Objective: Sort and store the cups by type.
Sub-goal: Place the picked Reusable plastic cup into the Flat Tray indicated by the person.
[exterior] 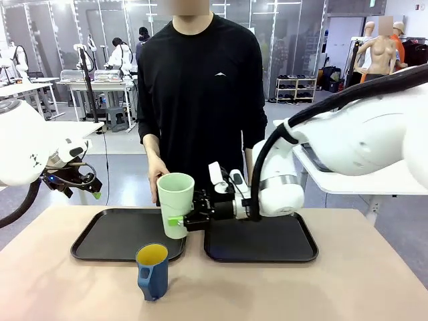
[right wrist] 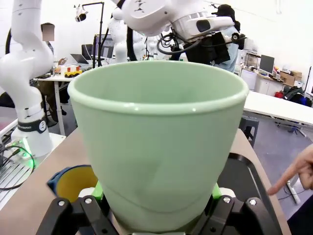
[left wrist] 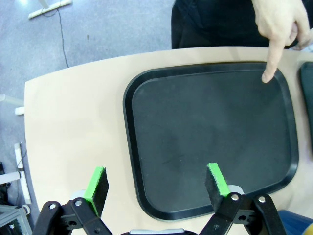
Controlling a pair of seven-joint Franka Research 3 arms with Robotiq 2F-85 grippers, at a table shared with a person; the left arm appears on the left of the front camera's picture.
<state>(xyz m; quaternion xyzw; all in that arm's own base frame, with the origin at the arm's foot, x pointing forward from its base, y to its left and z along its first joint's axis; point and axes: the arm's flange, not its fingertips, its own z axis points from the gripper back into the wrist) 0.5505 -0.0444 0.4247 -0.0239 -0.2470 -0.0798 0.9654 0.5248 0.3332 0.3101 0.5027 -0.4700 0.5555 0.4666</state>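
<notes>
The mint-green tumbler (exterior: 175,197) is gripped upright by its lower part in the right end effector (exterior: 176,222) at the inner edge of the left black tray (exterior: 110,235), the dark blue mug (exterior: 153,273) is stood on the desk (exterior: 334,287) just before that tray, a far corner of which is pointed at by a person's hand (left wrist: 279,30), and the left end effector (left wrist: 156,180) is spread wide and empty above it.

L tray (exterior: 110,237) is left bare over most of its floor; far R corner is taken by a hand (exterior: 158,172) w/ finger pointed down. R edge is overhung by the tumbler (exterior: 175,197), clamped in the R gripper (exterior: 180,221). Near-side approach is partly barred by the mug (exterior: 153,271). R tray (exterior: 267,244) is left bare.
</notes>
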